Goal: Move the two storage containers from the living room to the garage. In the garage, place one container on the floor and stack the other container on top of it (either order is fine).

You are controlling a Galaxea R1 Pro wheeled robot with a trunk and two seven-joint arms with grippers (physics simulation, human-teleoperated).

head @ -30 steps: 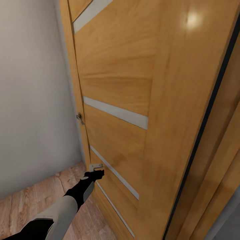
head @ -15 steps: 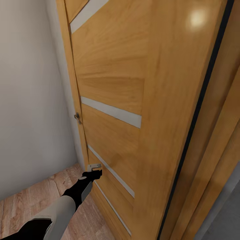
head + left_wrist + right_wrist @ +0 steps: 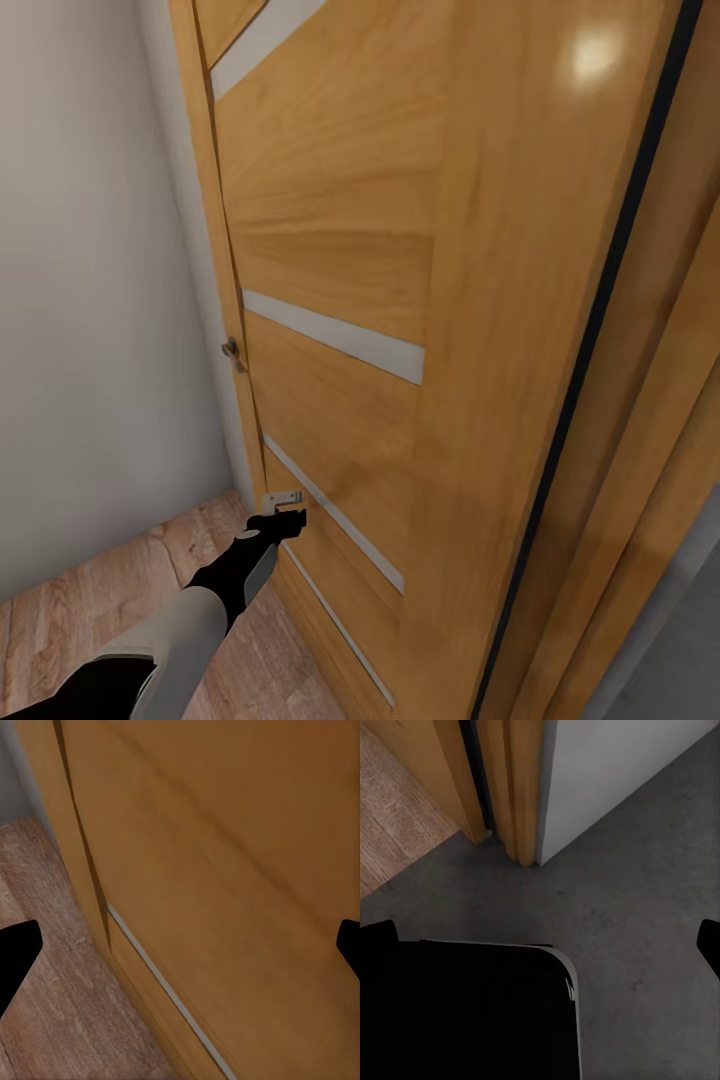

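The two storage containers are out of view. My left gripper reaches low toward the foot of a wood-panelled door, just under a small white metal plate. In the left wrist view the left gripper is open, its black fingertips far apart, with the door panel close ahead and nothing between them. In the right wrist view the right gripper is open and empty over the dark grey concrete floor.
The open door's edge with a black strip stands close at the right. A pale wall closes the left side above the light wood plank floor. My black base sits by the door frame at the threshold.
The whole view shifted slightly a second ago as the camera moved, then held still. The left arm keeps its place by the door.
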